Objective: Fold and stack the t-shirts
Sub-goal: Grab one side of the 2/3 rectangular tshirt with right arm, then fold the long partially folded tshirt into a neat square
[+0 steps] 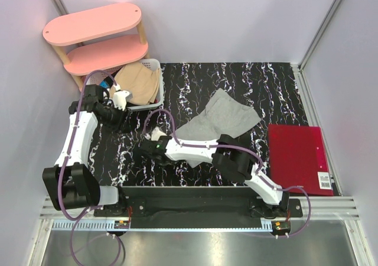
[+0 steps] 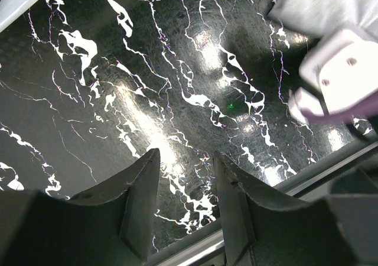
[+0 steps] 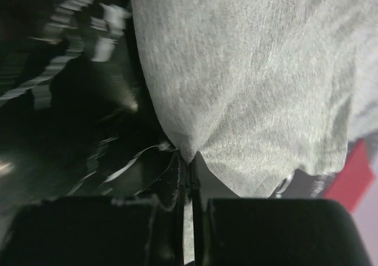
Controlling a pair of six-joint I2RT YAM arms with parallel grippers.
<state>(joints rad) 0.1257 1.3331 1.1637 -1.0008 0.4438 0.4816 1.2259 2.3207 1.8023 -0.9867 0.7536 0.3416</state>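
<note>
A light heather grey t-shirt [image 1: 227, 117] lies crumpled on the black marbled table [image 1: 236, 80], right of the middle. My right gripper [image 1: 164, 139] reaches left across the table and is shut on a corner of this shirt. In the right wrist view the grey fabric [image 3: 248, 71] runs down into a point pinched between the closed fingers [image 3: 190, 165]. A tan-beige t-shirt [image 1: 139, 83] lies bunched in the white basket [image 1: 155, 65] at the back left. My left gripper [image 1: 126, 119] hovers in front of the basket, open and empty, with bare table between its fingers [image 2: 142, 195].
A pink two-tier shelf [image 1: 94, 23] stands at the back left behind the basket. A red folder [image 1: 298, 156] lies at the table's right edge and shows in the right wrist view [image 3: 363, 165]. The right arm's wrist [image 2: 342, 71] shows in the left wrist view.
</note>
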